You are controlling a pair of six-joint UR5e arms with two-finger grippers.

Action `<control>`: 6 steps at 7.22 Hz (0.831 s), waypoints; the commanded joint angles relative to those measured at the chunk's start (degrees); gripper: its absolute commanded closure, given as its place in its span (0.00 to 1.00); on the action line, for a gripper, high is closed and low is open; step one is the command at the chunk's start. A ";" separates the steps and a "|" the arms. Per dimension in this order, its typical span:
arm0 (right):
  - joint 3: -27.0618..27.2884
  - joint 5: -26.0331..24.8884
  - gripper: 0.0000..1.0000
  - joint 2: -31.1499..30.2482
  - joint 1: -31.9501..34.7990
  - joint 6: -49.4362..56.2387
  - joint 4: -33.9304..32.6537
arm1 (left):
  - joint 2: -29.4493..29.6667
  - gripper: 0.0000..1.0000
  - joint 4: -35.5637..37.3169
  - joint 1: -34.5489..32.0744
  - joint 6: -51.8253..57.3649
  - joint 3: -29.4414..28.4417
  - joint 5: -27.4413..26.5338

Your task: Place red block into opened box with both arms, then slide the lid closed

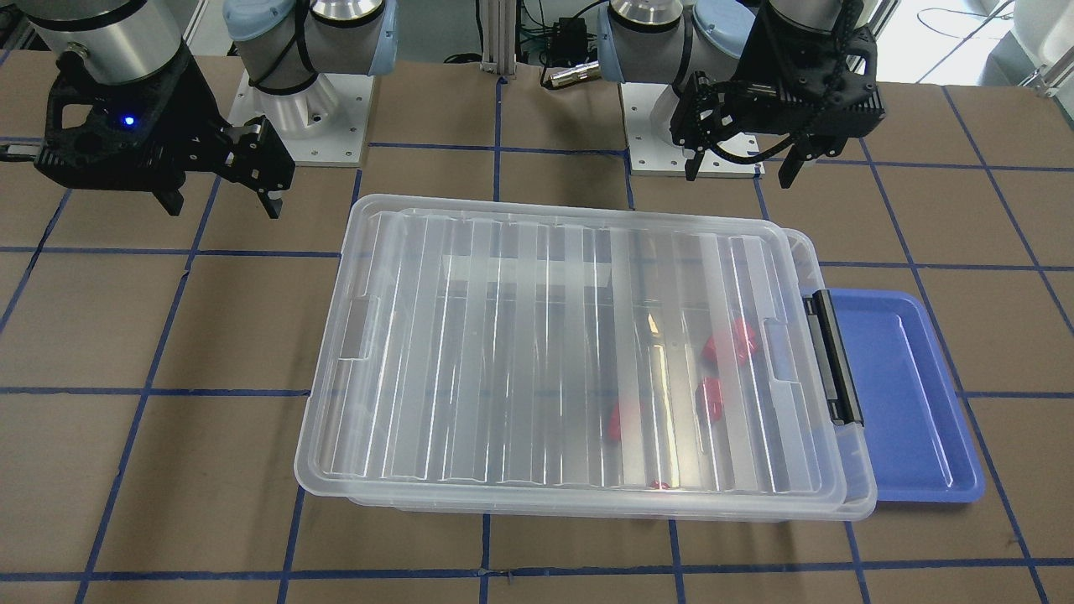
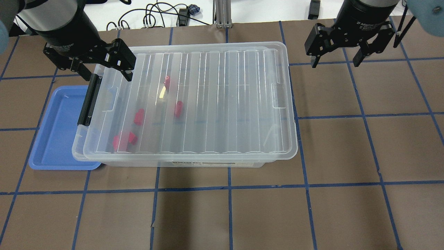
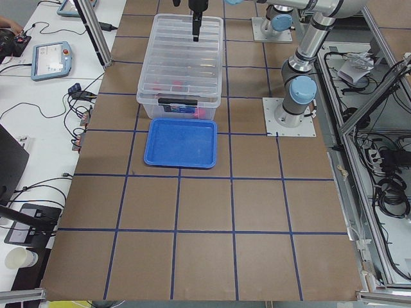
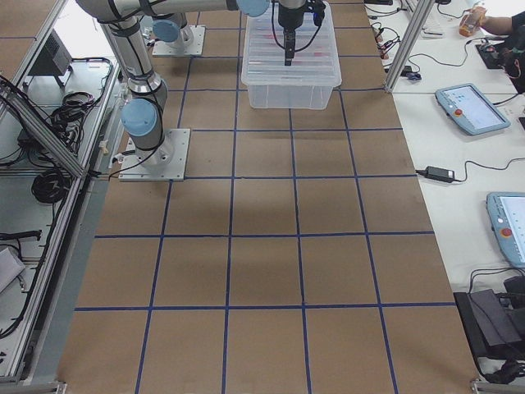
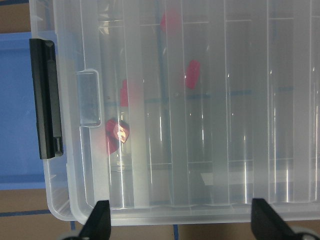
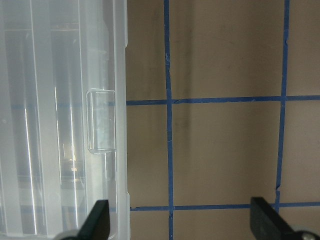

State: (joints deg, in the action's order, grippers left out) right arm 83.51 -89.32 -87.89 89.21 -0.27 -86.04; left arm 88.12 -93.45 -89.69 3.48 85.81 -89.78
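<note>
The clear box (image 2: 180, 163) lies across the table with the ribbed clear lid (image 2: 208, 100) flat on top. The lid covers almost all of it and sits slightly off toward the end away from the black latch (image 2: 89, 100). Several red blocks show through the lid near the latch end, among them one red block (image 2: 178, 108) and another (image 1: 730, 342). My left gripper (image 2: 105, 74) hovers open and empty above the latch-end far corner. My right gripper (image 2: 334, 64) hangs open and empty over bare table beyond the box's other end. In the left wrist view the latch (image 5: 46, 100) and red blocks (image 5: 192, 74) lie below.
A blue tray (image 2: 55, 135) lies on the table against the box's latch end, partly under its rim. Both arm bases (image 1: 302, 109) are bolted along the robot's side. Brown table with blue tape lines surrounds the box. Cables and tablets lie at the table's ends in the side views.
</note>
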 commanded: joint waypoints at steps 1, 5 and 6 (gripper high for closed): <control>0.07 0.02 0.00 0.00 0.00 0.00 0.17 | 1.61 0.00 1.59 1.27 -0.92 0.24 0.22; 0.60 -0.07 0.00 0.00 0.00 -0.08 0.08 | 2.94 0.00 3.36 1.01 -1.19 0.77 -0.22; 0.69 -0.07 0.00 0.00 0.00 -0.08 -0.01 | 2.94 0.00 3.36 0.83 -1.19 0.85 -0.13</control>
State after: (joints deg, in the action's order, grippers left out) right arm 84.08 -89.38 -87.89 89.21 -0.32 -86.00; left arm 91.02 -90.20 -88.68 2.31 86.54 -89.86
